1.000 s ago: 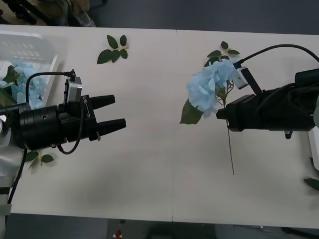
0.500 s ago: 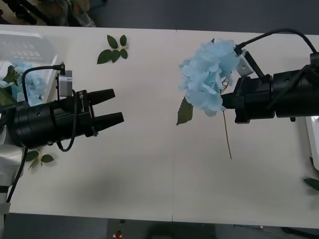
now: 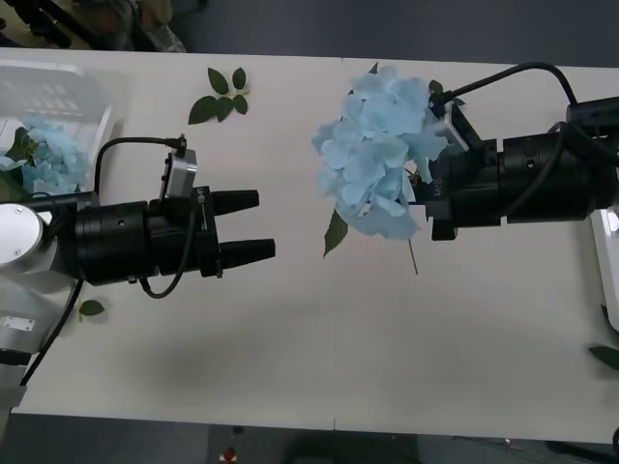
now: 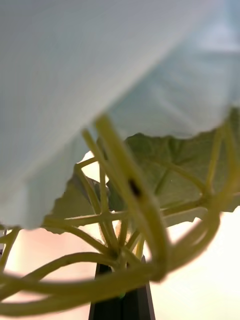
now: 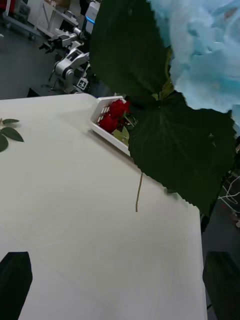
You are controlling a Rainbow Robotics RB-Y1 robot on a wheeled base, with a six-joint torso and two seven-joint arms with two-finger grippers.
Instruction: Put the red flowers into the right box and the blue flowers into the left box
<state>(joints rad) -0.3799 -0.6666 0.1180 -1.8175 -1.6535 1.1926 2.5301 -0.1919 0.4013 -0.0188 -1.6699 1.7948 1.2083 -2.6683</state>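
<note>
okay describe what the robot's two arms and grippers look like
Both arms end in matte black cylinders with looping black cables. The left gripper has two tapered black fingers and a small grey camera module on top. The right gripper has the same black housing and a grey wrist module.

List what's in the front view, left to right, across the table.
left box with blue flowers → left gripper, open → blue flower held aloft → right gripper, gripping its stem → right box edge.

No legible text, label, brand or number anywhere.
</note>
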